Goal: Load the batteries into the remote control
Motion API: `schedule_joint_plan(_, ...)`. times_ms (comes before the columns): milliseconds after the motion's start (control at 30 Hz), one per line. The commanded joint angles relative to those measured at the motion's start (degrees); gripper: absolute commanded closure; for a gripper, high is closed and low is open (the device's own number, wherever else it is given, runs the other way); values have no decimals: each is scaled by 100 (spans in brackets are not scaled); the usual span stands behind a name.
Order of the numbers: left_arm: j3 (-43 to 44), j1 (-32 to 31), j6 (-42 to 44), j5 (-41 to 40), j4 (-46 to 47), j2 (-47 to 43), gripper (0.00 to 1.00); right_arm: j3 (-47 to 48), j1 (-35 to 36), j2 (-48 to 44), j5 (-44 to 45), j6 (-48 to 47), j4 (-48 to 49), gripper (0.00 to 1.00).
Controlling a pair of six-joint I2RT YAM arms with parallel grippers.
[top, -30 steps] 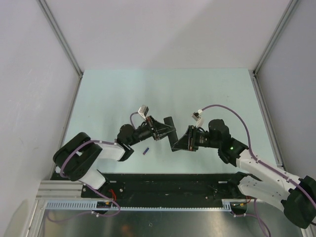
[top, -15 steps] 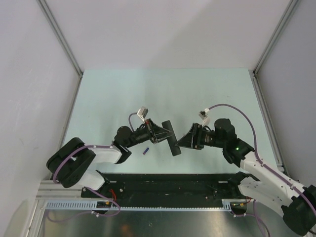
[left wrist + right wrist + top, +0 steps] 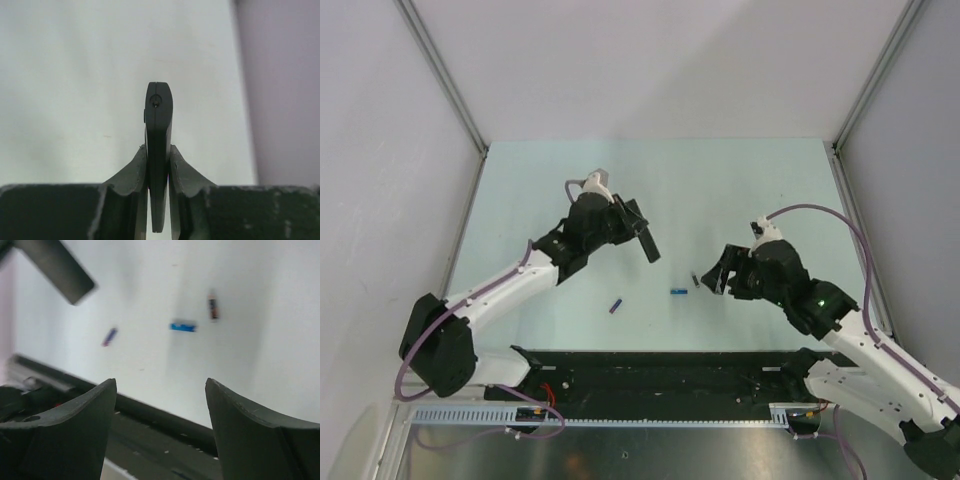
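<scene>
**Top external view.** The left tool (image 3: pixel 632 226) is clamped on the remote control (image 3: pixel 644 234). It holds the remote control, apparently lifted off the worktop (image 3: pixel 750 190), a little left of the worktop's centre. The right tool (image 3: pixel 716 276) stands right of centre with its jaws apart and empty. Nearer the front edge lie a purple-blue cylinder (image 3: pixel 615 305), a blue cylinder (image 3: pixel 678 291) and a small dark piece (image 3: pixel 695 279). The dark piece is just beside the right tool. No orange-red battery can be made out.

**Left wrist view.** The remote control (image 3: pixel 159 125) is seen edge-on, pinched between both fingers (image 3: pixel 131 172). The recess face does not show.

**Right wrist view.** The fingers (image 3: pixel 65 412) stand wide apart with nothing between them. The small dark piece (image 3: pixel 213 307) shows a reddish tint; whether it is a battery cannot be told.

**Procedure for the step in hand, picking up a cell.**
1. Confirm the item is a battery before descending.
2. Straddle it across its length.
3. Close on its middle so it cannot roll away.
4. Have the left tool present the recess face toward the right tool without loosening its clamp.
</scene>
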Motion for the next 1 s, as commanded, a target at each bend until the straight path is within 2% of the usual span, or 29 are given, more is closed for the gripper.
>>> schedule_joint_plan(0, 988, -56, 1439, -2714, -3309, 421, 100, 305, 537, 114, 2361, -16, -990, 24)
schedule_joint_plan(100, 1498, -64, 1782, -3516, -3917, 1002, 100, 349, 722, 132, 2882, -24, -1052, 22)
schedule_joint_plan(233, 2638, -82, 2273, -4002, -4873, 2264, 100, 454, 722, 263, 2953, -217, -1148, 21)
schedule_joint_plan(333, 3272, -108, 2406, -4240, -5279, 2865, 100, 524, 722, 386, 2865, -322, -1193, 20)
schedule_joint_plan(600, 3978, -152, 2485, -3749, -5281, 3928, 100, 551, 705, 185, 2628, -490, -1245, 18)
schedule_joint_plan(867, 4224, -416, 2441, -3398, -5263, 4396, 83, 542, 547, -61, 2523, -499, -1448, 17)
schedule_joint_plan(967, 4277, -451, 2415, -3353, -5263, 4457, 71, 542, 538, -149, 2505, -499, -1491, 17)
